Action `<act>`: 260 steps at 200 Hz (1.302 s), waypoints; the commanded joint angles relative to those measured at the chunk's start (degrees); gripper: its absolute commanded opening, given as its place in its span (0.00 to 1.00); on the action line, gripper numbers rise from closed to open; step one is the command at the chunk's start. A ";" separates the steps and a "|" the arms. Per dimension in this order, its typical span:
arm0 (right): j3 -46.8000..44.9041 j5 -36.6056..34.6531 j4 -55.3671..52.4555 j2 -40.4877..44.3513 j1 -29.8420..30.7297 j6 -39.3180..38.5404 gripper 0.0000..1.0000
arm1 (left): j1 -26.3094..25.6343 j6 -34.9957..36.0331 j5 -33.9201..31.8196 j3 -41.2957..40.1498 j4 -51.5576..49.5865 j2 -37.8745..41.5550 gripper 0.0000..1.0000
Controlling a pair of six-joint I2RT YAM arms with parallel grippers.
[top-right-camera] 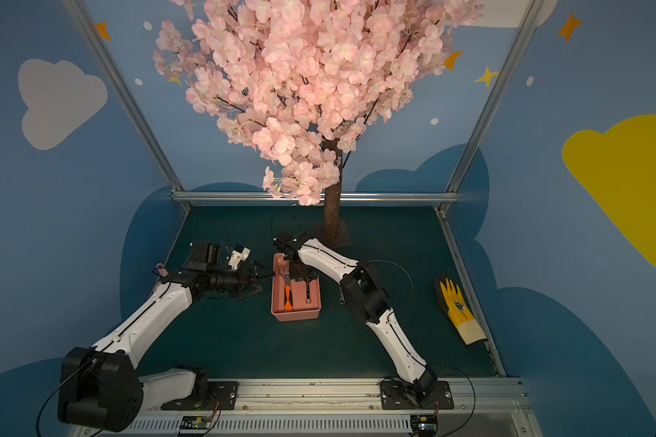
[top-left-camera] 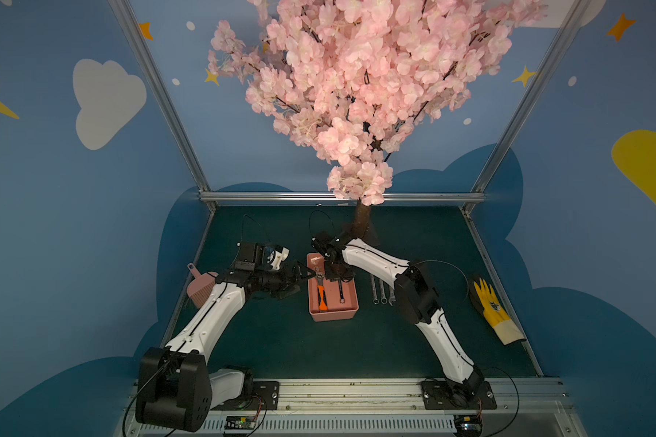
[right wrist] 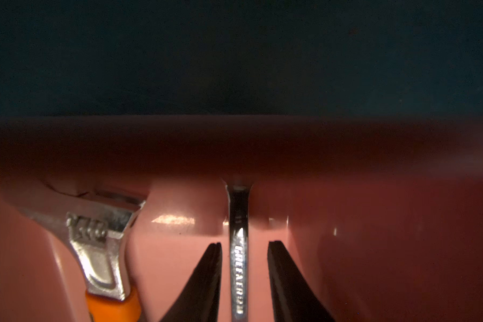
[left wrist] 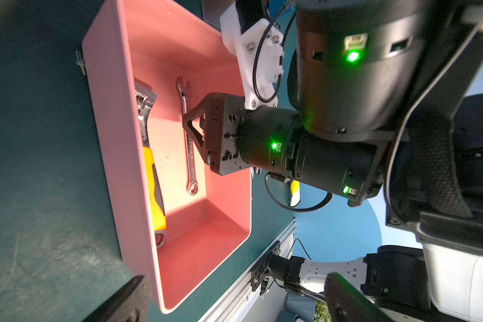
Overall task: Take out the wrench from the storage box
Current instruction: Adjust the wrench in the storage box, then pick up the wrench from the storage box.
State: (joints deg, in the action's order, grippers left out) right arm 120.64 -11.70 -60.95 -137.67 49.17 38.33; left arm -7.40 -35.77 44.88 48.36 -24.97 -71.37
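Pink box (top-left-camera: 334, 316) sits mid-desk (top-left-camera: 281, 340), and the job looks partly done: three wrenches (top-left-camera: 383, 291) already lie on the desk at the box's 3 o'clock, while two are left inside. These are a slim wrench (right wrist: 238, 264) on the 3 o'clock side and an adjustable wrench (top-left-camera: 320, 299) with an orange handle on the 9 o'clock side, both running 12 to 6. Your right arm (top-left-camera: 372, 261) is down in the box toward its 12 o'clock end. Its jaws stand narrowly apart, straddling the slim wrench's shank with a sliver of gap on each side, so nothing is gripped yet. What's left for you is to pinch it, lift it clear of the wall and set it down. Your left arm (top-left-camera: 220, 302) hovers at the box's 9 o'clock, jaws spread wide and empty at the wall; whether they touch it you cannot tell.
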 commanded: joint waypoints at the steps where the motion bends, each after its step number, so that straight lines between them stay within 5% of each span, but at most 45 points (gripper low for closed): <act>1: -2.77 3.82 -0.30 -2.17 -0.25 0.11 0.32 | 0.27 0.93 0.90 -0.35 0.77 -0.50 1.00; 146: -3.03 1.41 -5.26 -0.39 2.38 1.38 0.26 | 0.36 1.73 1.52 -0.77 1.64 -1.12 1.00; 181: -2.60 -4.10 -4.93 3.10 2.38 -0.12 0.30 | 0.37 1.60 1.88 -1.03 1.85 -1.25 1.00; 260: -11.50 4.78 2.22 3.29 1.72 1.67 0.33 | 0.36 1.67 1.64 -1.63 2.04 -1.31 1.00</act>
State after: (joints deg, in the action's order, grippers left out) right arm 112.42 -10.39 -60.07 -134.13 51.11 39.42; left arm -7.22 -34.96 45.50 47.59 -23.42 -72.47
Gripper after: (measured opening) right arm 0.331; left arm 0.999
